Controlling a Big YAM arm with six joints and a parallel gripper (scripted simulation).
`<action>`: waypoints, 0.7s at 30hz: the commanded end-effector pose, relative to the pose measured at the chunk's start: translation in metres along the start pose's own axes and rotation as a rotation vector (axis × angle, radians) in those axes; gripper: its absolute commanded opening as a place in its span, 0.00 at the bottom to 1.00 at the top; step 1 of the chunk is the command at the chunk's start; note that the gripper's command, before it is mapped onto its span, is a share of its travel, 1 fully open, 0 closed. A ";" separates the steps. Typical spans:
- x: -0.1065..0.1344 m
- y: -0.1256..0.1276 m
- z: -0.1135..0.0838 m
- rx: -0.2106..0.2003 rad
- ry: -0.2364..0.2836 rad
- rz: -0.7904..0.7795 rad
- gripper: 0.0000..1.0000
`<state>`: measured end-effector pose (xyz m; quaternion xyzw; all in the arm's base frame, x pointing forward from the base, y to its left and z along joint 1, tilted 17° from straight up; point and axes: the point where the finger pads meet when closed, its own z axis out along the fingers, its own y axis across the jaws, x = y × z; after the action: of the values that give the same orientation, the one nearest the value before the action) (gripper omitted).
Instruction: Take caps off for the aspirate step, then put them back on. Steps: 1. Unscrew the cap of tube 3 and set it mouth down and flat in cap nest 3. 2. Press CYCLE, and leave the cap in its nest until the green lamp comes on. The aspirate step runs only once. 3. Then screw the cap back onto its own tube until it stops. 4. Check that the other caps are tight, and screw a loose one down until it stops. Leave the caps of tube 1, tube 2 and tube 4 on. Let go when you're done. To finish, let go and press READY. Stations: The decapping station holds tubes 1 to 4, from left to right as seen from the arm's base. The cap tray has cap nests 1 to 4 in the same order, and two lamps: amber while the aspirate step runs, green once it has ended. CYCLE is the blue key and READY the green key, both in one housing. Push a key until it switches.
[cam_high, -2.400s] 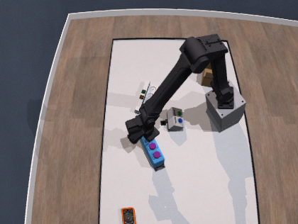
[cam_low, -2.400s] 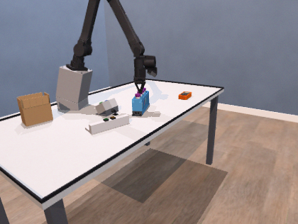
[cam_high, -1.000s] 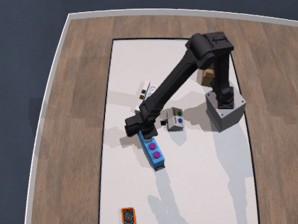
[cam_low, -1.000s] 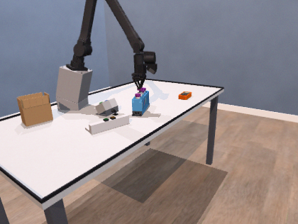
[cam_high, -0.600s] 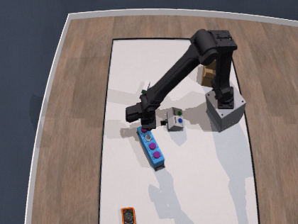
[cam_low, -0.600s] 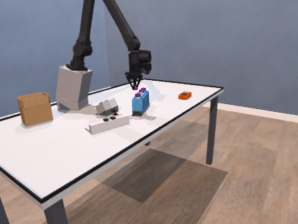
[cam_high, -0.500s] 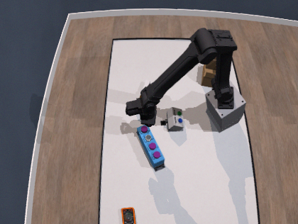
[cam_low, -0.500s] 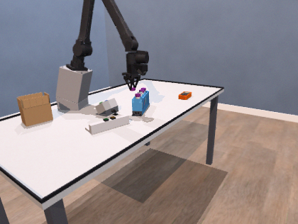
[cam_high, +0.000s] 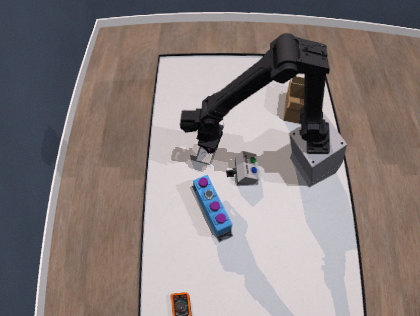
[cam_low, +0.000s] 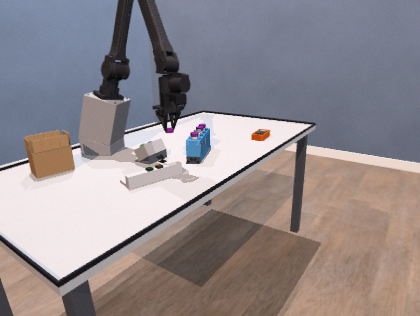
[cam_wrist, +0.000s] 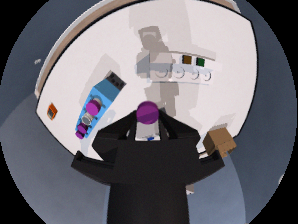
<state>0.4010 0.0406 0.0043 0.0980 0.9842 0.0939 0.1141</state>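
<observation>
From above, reaches out across the worktop (cam_high: 190, 270) (cam_low: 100, 210) (cam_wrist: 210, 30) with the pincer (cam_high: 209, 149) (cam_low: 170, 127) (cam_wrist: 147, 113), covering much of the cap tray (cam_high: 202, 156) (cam_low: 155, 176) (cam_wrist: 170, 75). Leaves in view, on the blue decapping station (cam_high: 223, 228) (cam_low: 198, 149) (cam_wrist: 103, 91), three purple caps (cam_high: 221, 218) (cam_low: 194, 135) (cam_wrist: 93, 107) and, third from the left as counted from the arm's base, the uncapped tube 3 (cam_high: 209, 194) (cam_wrist: 87, 118). Places the key housing (cam_high: 246, 167) (cam_low: 151, 150) (cam_wrist: 148, 131) between station and pedestal, and an orange meter (cam_high: 181, 304) (cam_low: 260, 134) (cam_wrist: 52, 111) well apart from both. From the side, hangs above the worktop, pointing down, with the pincer closed partway onto the removed purple cap (cam_low: 170, 130) (cam_wrist: 147, 112), well clear of the station. Stands a cardboard box (cam_high: 294, 107) (cam_low: 50, 155) (cam_wrist: 219, 142) near the pedestal, on the side away from the station. At the wrist, grips that same cap between both fingertips, round top toward the camera. Looks past it to four round nests in a row on the tray, beside the dull amber lamp (cam_low: 159, 166) (cam_wrist: 187, 59) and the dark green lamp (cam_low: 149, 169) (cam_wrist: 200, 62).
</observation>
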 end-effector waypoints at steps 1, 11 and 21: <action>-0.024 -0.026 -0.002 -0.001 -0.015 -0.043 0.00; -0.041 -0.093 -0.003 0.001 -0.011 -0.042 0.00; -0.054 -0.146 -0.006 0.005 -0.020 -0.046 0.00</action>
<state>0.4176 -0.1148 -0.0168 0.1064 0.9833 0.0895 0.1171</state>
